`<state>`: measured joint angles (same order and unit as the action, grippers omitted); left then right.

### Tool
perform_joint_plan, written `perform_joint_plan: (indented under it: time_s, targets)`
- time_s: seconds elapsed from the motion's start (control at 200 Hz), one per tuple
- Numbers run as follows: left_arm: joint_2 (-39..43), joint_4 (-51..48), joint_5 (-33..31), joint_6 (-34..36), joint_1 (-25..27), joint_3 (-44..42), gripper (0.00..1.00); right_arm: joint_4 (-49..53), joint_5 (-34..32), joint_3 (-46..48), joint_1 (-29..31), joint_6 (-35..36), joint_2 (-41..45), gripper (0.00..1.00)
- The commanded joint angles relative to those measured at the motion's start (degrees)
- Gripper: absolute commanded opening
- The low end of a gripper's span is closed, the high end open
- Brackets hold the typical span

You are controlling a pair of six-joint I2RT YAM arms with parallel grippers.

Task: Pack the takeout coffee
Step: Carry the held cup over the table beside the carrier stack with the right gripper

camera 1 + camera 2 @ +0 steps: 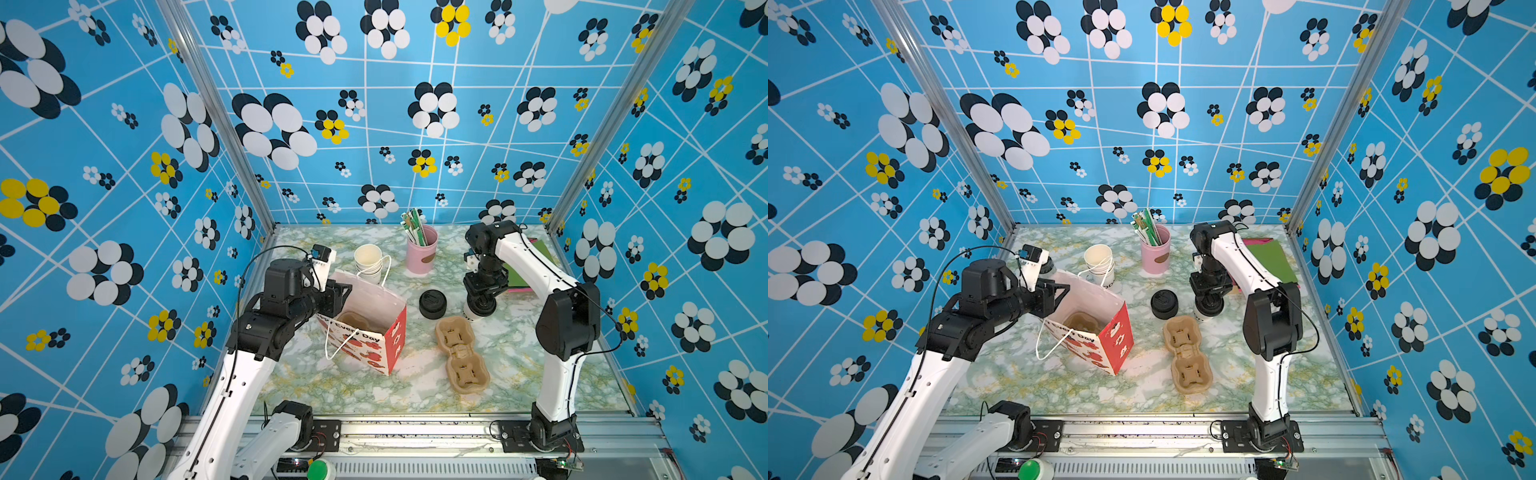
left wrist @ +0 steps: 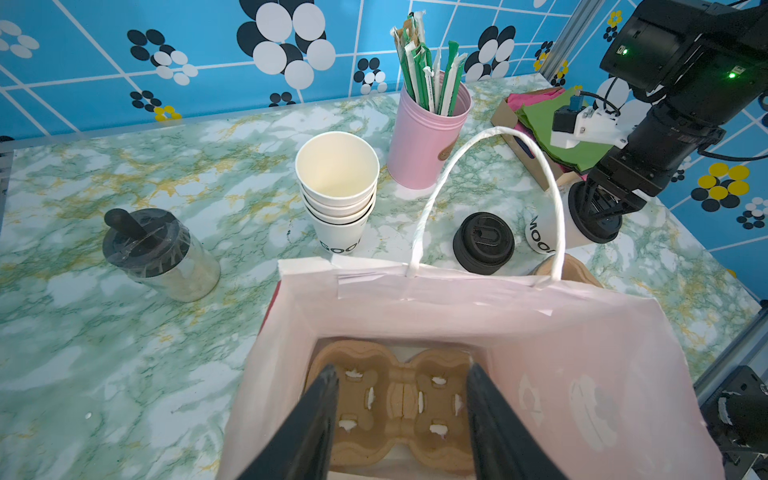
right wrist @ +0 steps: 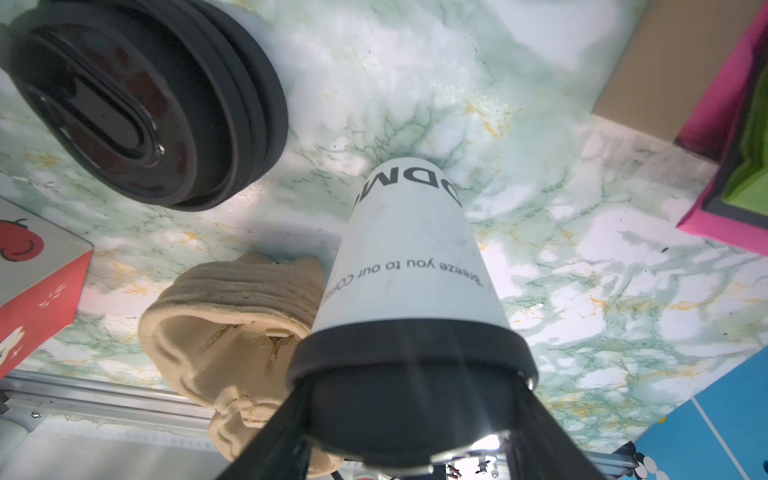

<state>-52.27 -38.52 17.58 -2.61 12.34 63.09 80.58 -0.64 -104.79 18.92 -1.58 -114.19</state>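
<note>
Top views: in both top views the right gripper points straight down over the takeout coffee. The cup stands upright on the desk, right of ctr, just beside the lid pile and just behind the loose cup carrier. The left gripper sits at the rear-left rim of the paper bag, which stands open, left of ctr, w/ the bagged cup carrier in its bottom. Coffee and bag are apart. Left wrist view: the left gripper has its jaws moderately apart over the bag mouth, nothing btwn them; the bagged cup carrier lies flat below. Beyond the bag: cup stack, pink holder w/ wrapped straws, jar w/ black top. The takeout coffee is partly hidden behind the bag handle. Right wrist view: the right gripper clamps the black lid of the takeout coffee, one finger on each side. The white cup wall w/ dark lettering runs down to the desk; lid pile, loose cup carrier and a bag corner lie near.
</note>
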Motion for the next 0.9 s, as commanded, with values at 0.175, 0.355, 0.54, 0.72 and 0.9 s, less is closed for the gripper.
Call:
perform_joint_plan:
  time_s: [0.175, 0.355, 0.54, 0.72, 0.9]
  targets:
    - [0.1, 0.9, 0.9, -0.8, -0.6, -0.3, 0.52, 2.2, 1.8, -3.4, -0.3, 1.7, -3.4, 0.72]
    - [-0.2, 0.9, 0.8, -0.7, -0.6, -0.1, 0.52, 3.1, 2.1, -6.6, -0.2, 2.2, -4.0, 0.80]
    - [-0.3, 0.9, 0.8, -0.8, -0.7, -0.1, 0.52, 4.0, 2.2, -8.5, -0.3, 2.5, -4.1, 0.87]
    - [-0.3, 0.9, 0.7, -0.7, -0.8, -0.1, 0.52, 4.2, 2.7, -9.0, -0.3, 2.5, -3.5, 0.92]
    - [-0.2, 0.8, 0.7, -0.7, -0.9, 0.0, 0.52, 3.1, 1.5, -10.3, -0.3, 1.4, -0.4, 0.97]
